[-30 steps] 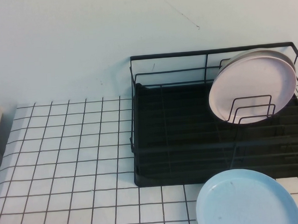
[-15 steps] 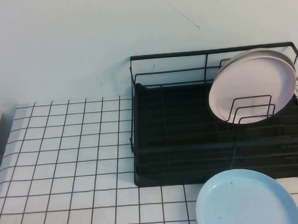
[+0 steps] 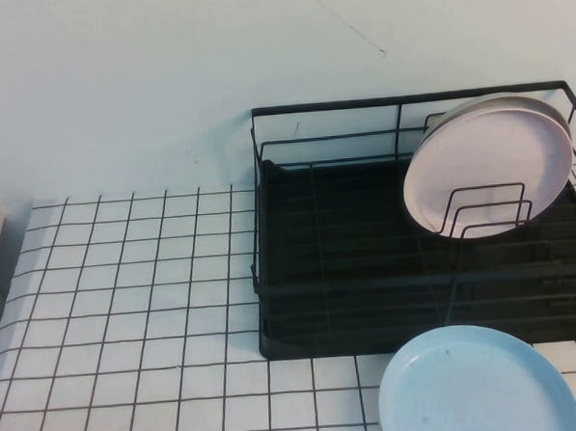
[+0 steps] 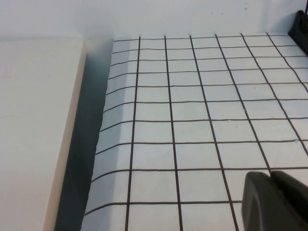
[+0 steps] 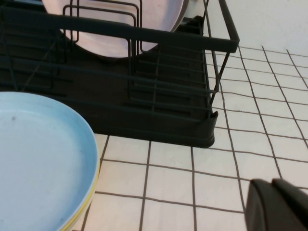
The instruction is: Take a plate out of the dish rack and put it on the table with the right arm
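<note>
The light-blue plate (image 3: 478,384) lies flat on the gridded table (image 3: 129,311) just in front of the black dish rack (image 3: 349,270). In the right wrist view the plate (image 5: 38,159) rests on a yellow plate whose rim (image 5: 85,208) shows beneath it. A pale pink plate (image 3: 486,166) stands upright in the rack's wire holders. My right gripper (image 5: 272,185) is shut and empty over the table, apart from the blue plate, near the rack's corner (image 5: 207,130). My left gripper (image 4: 269,175) is shut and empty over the table's left part. Neither arm shows in the high view.
A cream-coloured surface (image 4: 33,125) lies beside the table's left edge, with a dark gap between them. A pale wall stands behind the rack and the table. The rack's right end runs out of the high view.
</note>
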Robot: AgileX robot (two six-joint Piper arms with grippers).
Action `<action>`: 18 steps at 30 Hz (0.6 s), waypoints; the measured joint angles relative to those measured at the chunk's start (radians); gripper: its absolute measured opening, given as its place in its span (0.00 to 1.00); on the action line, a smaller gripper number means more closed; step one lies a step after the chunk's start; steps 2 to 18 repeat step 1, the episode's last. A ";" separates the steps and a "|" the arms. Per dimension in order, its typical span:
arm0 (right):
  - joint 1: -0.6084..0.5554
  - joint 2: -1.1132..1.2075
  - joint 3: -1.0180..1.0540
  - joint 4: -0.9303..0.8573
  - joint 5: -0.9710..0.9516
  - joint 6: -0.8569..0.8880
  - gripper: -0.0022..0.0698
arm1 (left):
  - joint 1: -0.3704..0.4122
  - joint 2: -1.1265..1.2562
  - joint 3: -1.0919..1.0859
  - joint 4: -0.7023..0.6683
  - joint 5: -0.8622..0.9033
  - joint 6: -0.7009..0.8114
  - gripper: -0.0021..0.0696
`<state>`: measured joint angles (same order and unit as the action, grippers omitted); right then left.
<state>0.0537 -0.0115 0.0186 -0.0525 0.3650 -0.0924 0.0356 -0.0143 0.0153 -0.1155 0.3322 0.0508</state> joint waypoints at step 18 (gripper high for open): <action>0.000 0.000 0.000 0.000 0.000 0.000 0.03 | 0.000 0.000 0.000 0.000 0.000 0.000 0.02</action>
